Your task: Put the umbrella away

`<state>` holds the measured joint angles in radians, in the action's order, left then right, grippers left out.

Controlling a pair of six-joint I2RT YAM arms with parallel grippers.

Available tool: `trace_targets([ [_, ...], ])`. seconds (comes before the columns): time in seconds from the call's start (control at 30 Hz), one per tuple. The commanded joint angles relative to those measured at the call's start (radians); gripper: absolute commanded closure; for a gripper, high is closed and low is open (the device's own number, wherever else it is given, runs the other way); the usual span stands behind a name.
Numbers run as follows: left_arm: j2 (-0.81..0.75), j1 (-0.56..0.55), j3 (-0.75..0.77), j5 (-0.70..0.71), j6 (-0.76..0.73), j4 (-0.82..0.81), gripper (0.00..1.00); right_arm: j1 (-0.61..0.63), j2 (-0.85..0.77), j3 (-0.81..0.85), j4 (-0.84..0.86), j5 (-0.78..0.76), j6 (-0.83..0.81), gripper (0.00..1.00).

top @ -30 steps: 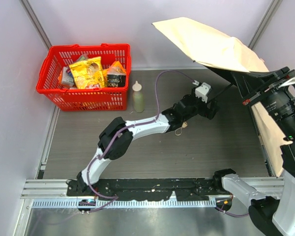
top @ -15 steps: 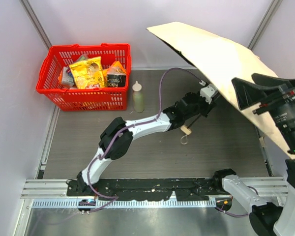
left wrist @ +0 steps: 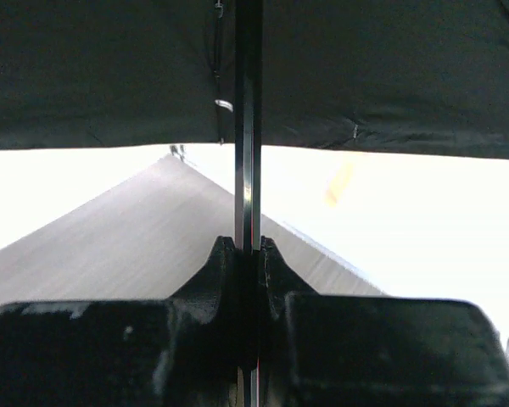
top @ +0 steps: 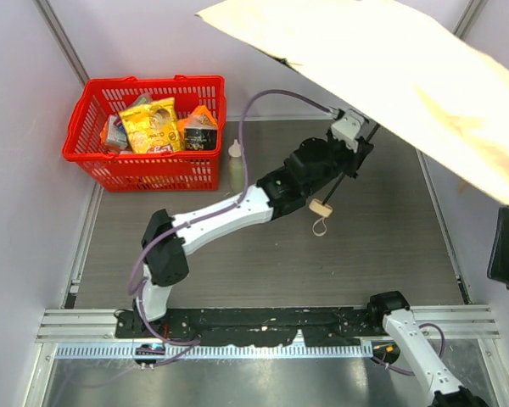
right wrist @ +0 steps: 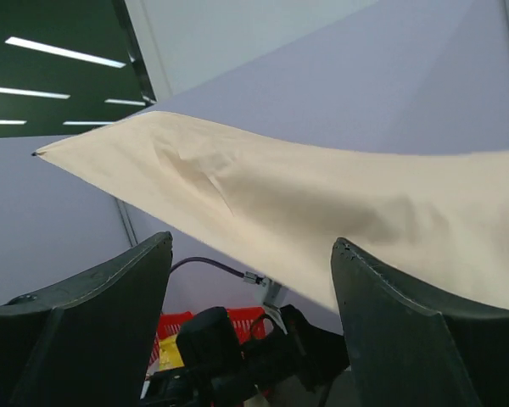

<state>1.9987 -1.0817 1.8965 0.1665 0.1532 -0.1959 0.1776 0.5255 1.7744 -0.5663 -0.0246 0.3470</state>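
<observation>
The beige fabric compact umbrella [top: 424,85] is held open, well right of the red plastic basket [top: 144,174]. The left end effector [left wrist: 247,248] clamps its thin black shaft [left wrist: 248,127]; the right end effector [right wrist: 251,242] gapes wide and empty, facing the canopy. Closing it likely needs the left holding steady while the right draws the canopy in. A pale green squeeze bottle [top: 237,170] beside the basket risks a knock.

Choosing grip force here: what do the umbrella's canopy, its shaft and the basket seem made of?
The canopy looks like woven fabric, matte cream on top, dark underneath, softly creased. The shaft is probably metal, black and glossy, with a bright glint. The basket is likely moulded plastic, red, slightly shiny, with open lattice walls.
</observation>
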Motion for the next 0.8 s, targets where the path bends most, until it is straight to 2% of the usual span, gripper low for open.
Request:
trace_targets([
  [0.0, -0.150, -0.001, 0.110, 0.196, 0.054, -0.075, 1.00, 0.002, -0.083, -0.121, 0.112, -0.037, 0.006, 0.20],
  [0.07, -0.146, -0.003, 0.229, 0.318, 0.104, 0.072, 1.00, 0.002, -0.117, -0.144, 0.076, -0.041, 0.013, 0.21],
  [0.17, -0.147, -0.004, 0.294, 0.367, 0.152, 0.219, 1.00, 0.003, -0.140, -0.145, -0.018, -0.061, -0.002, 0.21],
  [0.23, -0.173, -0.006, 0.256, 0.372, 0.158, 0.223, 1.00, 0.002, -0.154, -0.139, -0.088, -0.104, -0.014, 0.21],
  [0.37, -0.245, -0.006, 0.156, 0.358, 0.178, 0.202, 1.00, 0.013, -0.124, -0.116, -0.315, -0.300, 0.004, 0.22],
  [0.43, -0.274, -0.004, 0.110, 0.309, 0.187, 0.165, 1.00, 0.032, -0.087, -0.173, -0.379, -0.293, 0.061, 0.22],
  [0.5, -0.302, -0.004, 0.073, 0.269, 0.200, 0.158, 1.00, 0.042, -0.038, -0.275, -0.334, -0.067, 0.110, 0.24],
  [0.57, -0.328, -0.004, 0.021, 0.225, 0.204, 0.133, 1.00, 0.039, 0.011, -0.424, -0.203, 0.120, 0.150, 0.25],
  [0.63, -0.356, -0.004, -0.035, 0.191, 0.216, 0.098, 1.00, 0.039, 0.040, -0.514, -0.039, 0.161, 0.208, 0.24],
  [0.77, -0.402, -0.004, -0.111, 0.200, 0.213, 0.090, 1.00, 0.039, 0.090, -0.645, 0.346, 0.134, 0.341, 0.23],
])
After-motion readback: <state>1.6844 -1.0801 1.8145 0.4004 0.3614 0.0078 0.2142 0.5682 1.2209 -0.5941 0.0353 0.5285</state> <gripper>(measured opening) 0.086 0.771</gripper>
